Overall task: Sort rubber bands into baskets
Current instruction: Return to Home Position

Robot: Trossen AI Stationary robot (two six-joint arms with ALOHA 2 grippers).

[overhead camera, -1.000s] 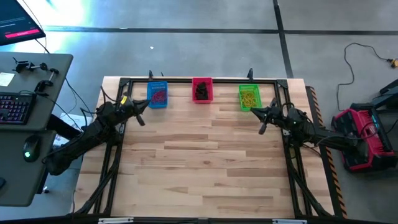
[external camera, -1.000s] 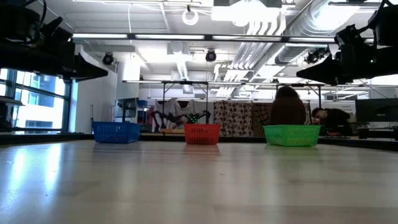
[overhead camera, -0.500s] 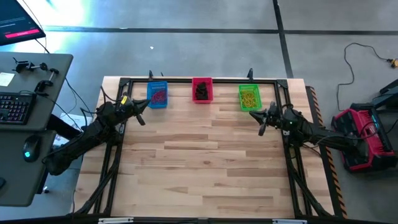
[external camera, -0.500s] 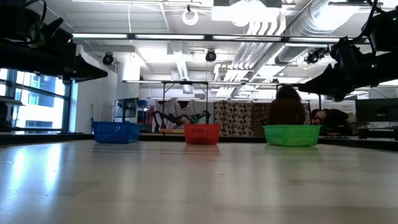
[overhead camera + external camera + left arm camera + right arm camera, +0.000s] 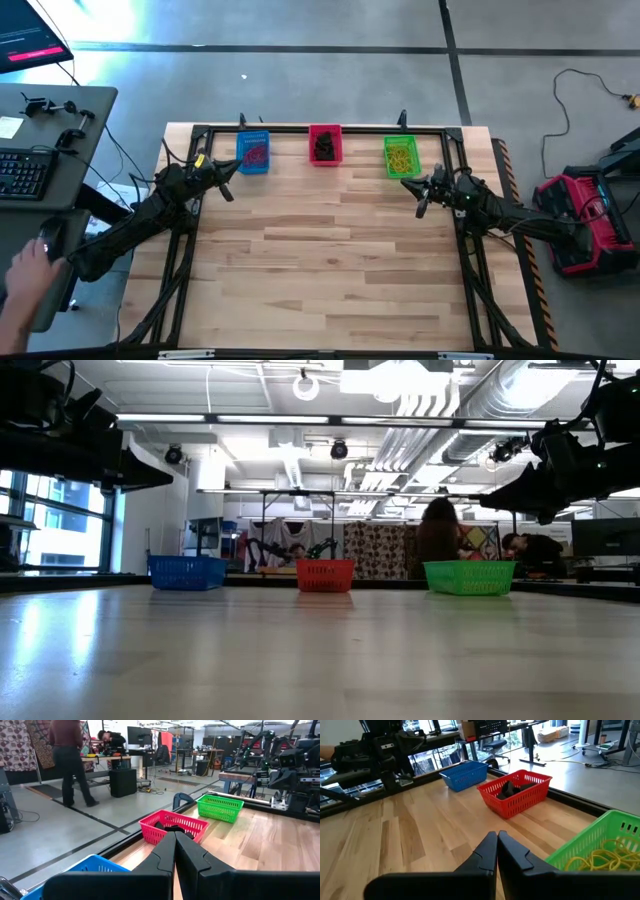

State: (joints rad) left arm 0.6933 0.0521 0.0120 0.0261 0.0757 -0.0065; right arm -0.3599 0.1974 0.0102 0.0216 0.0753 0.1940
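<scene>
Three mesh baskets stand in a row along the table's far edge: the blue basket with red rubber bands, the red basket with black bands, the green basket with yellow bands. My left gripper hovers shut at the table's left side, just near of the blue basket, its closed fingertips pointing at the red one. My right gripper hovers shut at the right side, near of the green basket. Neither holds anything.
A black frame rail runs behind the baskets and down both table sides. Bare wood fills the middle and near part. Left of the table stands a desk with a keyboard, and a person's hand rests there. A red machine sits on the floor at right.
My right gripper has rolled about its own line and tipped a little downward, staying shut and in place above the table. A person's hand has come to the desk at left. Nothing on the table has moved.
</scene>
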